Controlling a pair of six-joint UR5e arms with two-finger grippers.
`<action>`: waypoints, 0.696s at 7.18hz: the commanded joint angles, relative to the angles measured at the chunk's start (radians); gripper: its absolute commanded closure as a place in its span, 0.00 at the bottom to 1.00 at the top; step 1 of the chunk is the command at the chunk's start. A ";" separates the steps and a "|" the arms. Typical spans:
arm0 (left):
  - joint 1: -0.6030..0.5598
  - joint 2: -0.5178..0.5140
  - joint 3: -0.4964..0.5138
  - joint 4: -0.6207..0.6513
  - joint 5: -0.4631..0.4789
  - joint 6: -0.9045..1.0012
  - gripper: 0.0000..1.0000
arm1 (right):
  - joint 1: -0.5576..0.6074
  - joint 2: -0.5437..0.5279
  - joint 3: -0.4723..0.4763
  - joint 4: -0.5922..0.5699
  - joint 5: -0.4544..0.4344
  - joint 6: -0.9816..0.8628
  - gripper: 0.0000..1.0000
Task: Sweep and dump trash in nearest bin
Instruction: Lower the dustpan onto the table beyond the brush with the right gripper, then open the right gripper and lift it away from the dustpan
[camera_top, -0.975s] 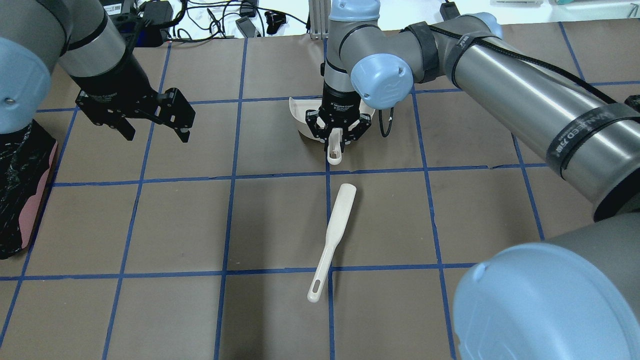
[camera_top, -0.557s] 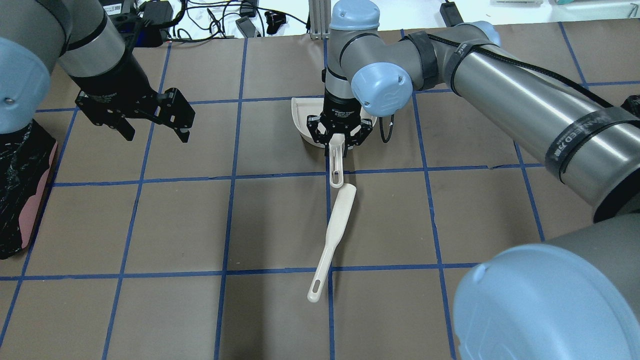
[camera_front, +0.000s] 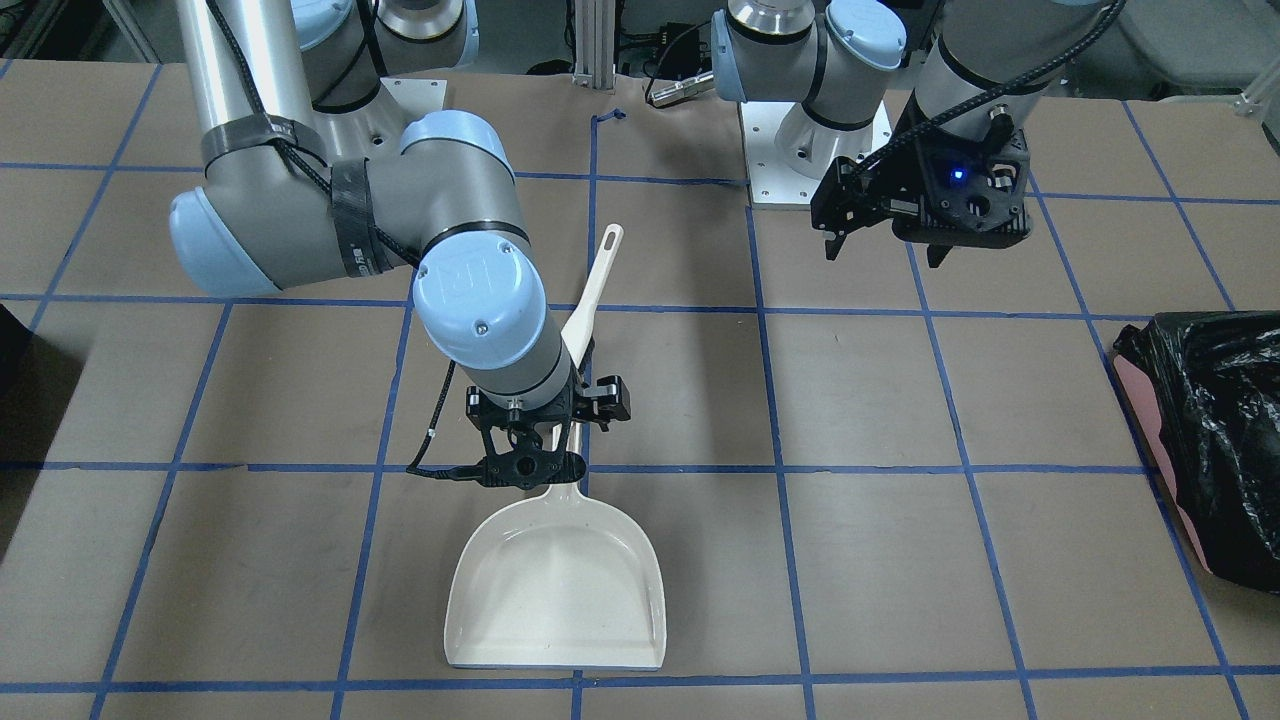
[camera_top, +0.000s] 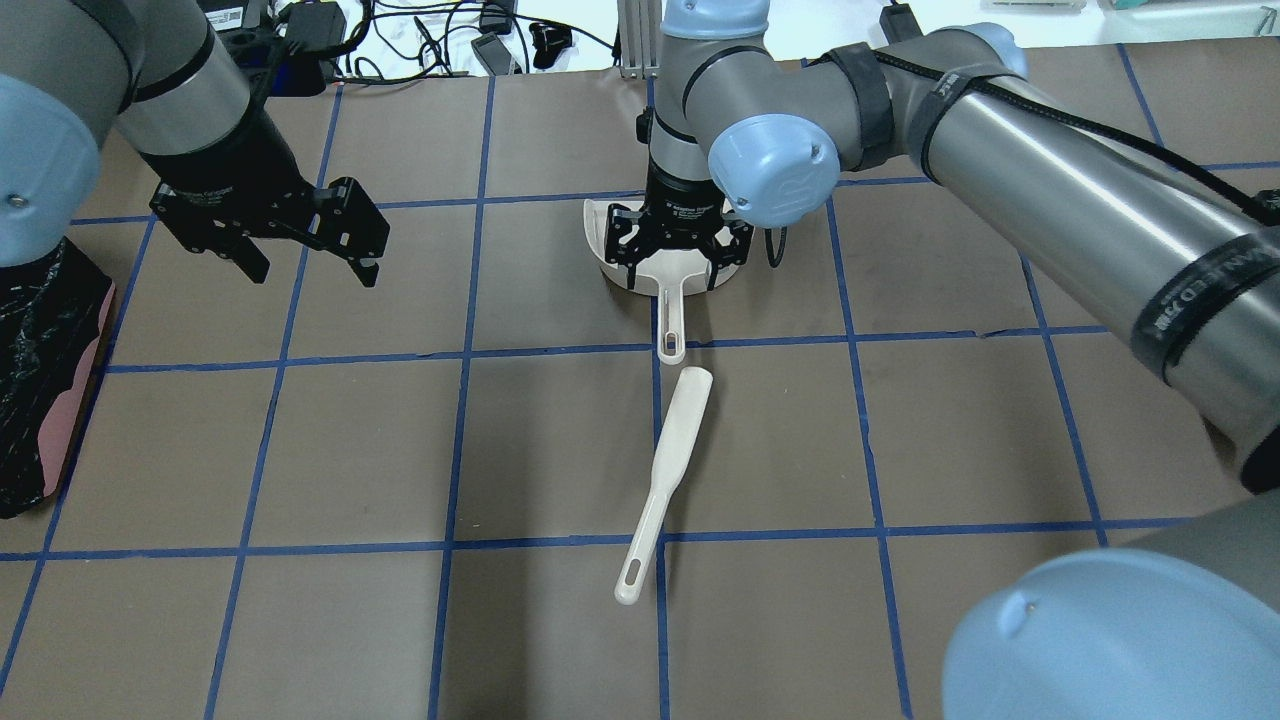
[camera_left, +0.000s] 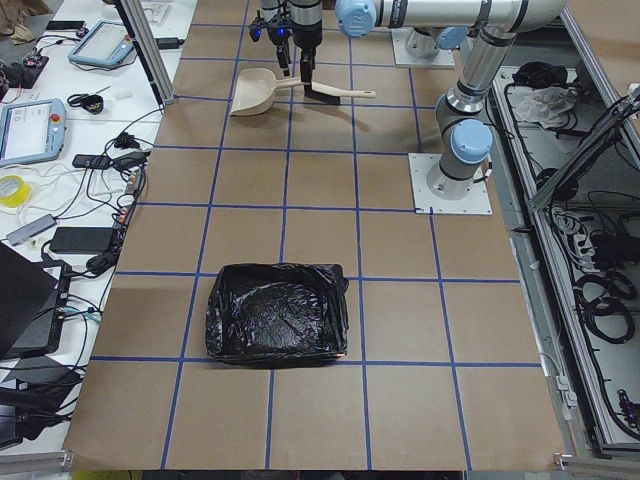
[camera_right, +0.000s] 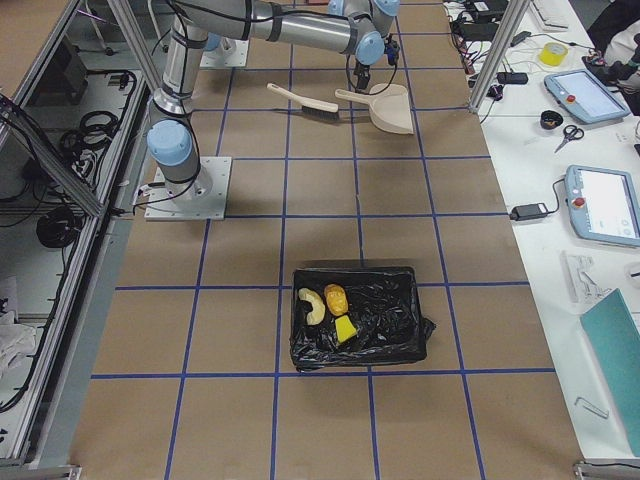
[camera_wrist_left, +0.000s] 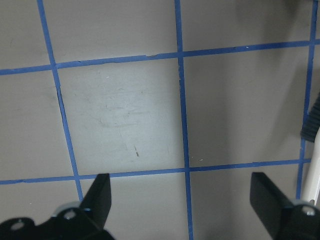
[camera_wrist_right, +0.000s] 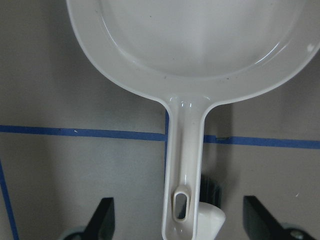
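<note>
Obs: the right gripper (camera_top: 680, 265) hangs low over the dustpan (camera_front: 555, 585) handle. In the right wrist view its jaws stand wide apart, one on either side of the handle, touching nothing and holding nothing.

The dustpan lies flat on the worktop (camera_top: 500, 450), with its pan empty and its mouth facing away from the robot. The white brush (camera_top: 665, 470) lies flat just behind the handle tip, nearer the robot, and nothing grips it.

The left gripper (camera_top: 312, 262) hovers above bare worktop well off to the side. It is fully open and empty, and we read this as parked clear of the right arm's work.

Trash: all three pieces sit inside the black-lined bin (camera_right: 395, 320) toward the robot's right end. They are the yellow-brown lump (camera_right: 335, 297), the pale crescent slice (camera_right: 311, 306) and the sponge piece (camera_right: 345, 330). The second bagged bin (camera_left: 278, 312), at the left end, shows nothing in it.

Judgement: the dump looks done, since the pan is empty and both tools are down. We see no loose trash on the worktop. What remains is probably only lifting the right arm straight up, so the fingers do not nudge the handle.
</note>
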 joint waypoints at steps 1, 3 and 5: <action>0.000 -0.001 0.000 0.001 -0.001 0.000 0.00 | -0.013 -0.074 -0.040 0.022 -0.076 -0.009 0.00; -0.005 0.000 0.002 0.003 -0.005 -0.003 0.00 | -0.125 -0.186 -0.072 0.219 -0.071 -0.087 0.00; -0.005 -0.001 0.000 0.006 -0.004 -0.015 0.00 | -0.263 -0.282 -0.068 0.290 -0.079 -0.238 0.00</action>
